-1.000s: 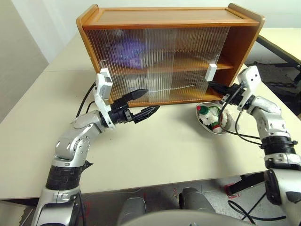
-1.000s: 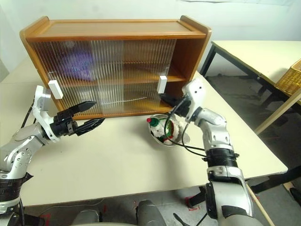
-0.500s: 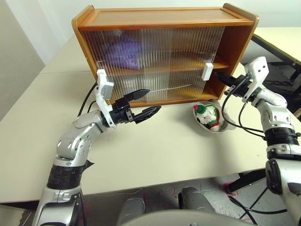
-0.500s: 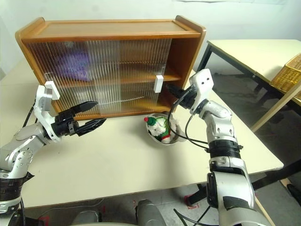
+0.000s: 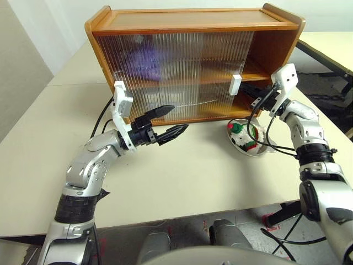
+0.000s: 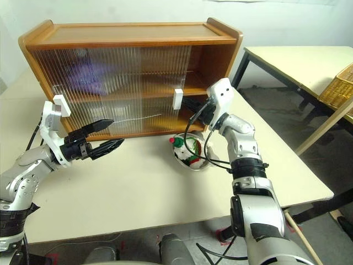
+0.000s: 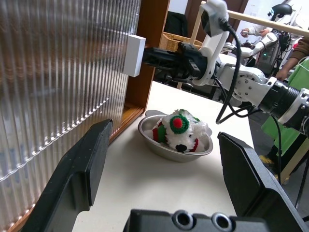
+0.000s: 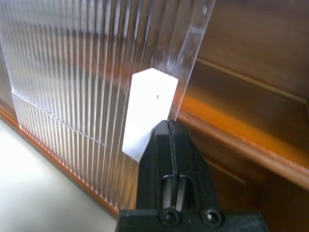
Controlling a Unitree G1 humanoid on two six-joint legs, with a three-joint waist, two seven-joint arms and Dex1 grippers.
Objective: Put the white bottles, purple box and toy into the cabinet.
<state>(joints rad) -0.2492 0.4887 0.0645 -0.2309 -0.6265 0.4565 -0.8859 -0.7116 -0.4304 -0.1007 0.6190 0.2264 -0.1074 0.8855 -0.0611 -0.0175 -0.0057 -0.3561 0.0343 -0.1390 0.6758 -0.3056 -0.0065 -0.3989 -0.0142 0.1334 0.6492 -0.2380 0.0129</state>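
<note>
Silver-grey jointed arms carry ribbed black wrist cuffs, white camera blocks, looping black cables and pointed black fingers (image 5: 165,110) with small screws.

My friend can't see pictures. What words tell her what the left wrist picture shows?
A fluffy white toy sits in a shiny metal bowl on a pale table. Behind it, the shut right gripper touches a white handle on the cabinet door.

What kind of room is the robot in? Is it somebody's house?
Probably not a house: it looks like a robot lab or workroom. Plain cream tables stand side by side, another robot arm and a person's sleeve show in the background, and the cabinet sits on the table like a practice prop.
</note>
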